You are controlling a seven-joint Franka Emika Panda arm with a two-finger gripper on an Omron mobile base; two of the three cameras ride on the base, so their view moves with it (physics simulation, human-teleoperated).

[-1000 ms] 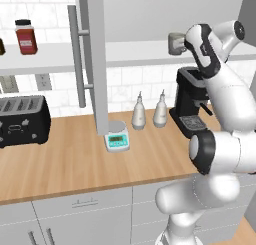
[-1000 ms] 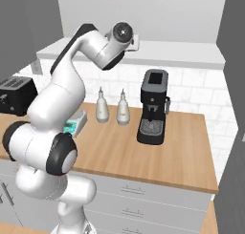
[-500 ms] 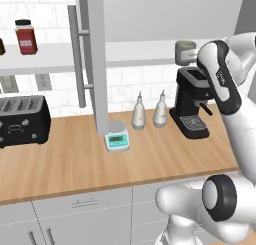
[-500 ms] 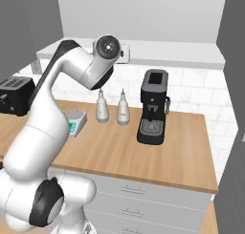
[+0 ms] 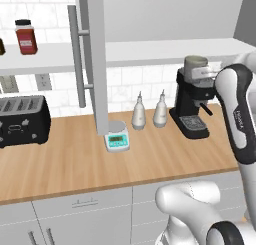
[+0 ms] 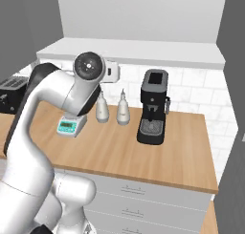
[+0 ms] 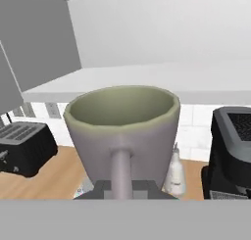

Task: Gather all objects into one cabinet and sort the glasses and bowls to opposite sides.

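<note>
grips the mug [image 7: 122, 131] by its handle, fingers clenched on it at the bottom of the hand view, rim up and level. holds the mug [image 5: 195, 67] high in the air to the left of the coffee machine [image 5: 191, 106], level with the white shelf [image 5: 150, 53] of the open cabinet, not yet on the board. stands well above the wooden counter [image 5: 75, 161]. in the hand view, looks past the mug to the shelf [image 7: 196, 80], a bottle [image 7: 175, 173] low on the right, the coffee machine [image 7: 230, 151] at the right edge and the toaster [image 7: 24, 148] on the left. on the counter, left to right: toaster [image 5: 22, 121], scale [image 5: 117, 140], two bottles [image 5: 149, 110], coffee machine.
</note>
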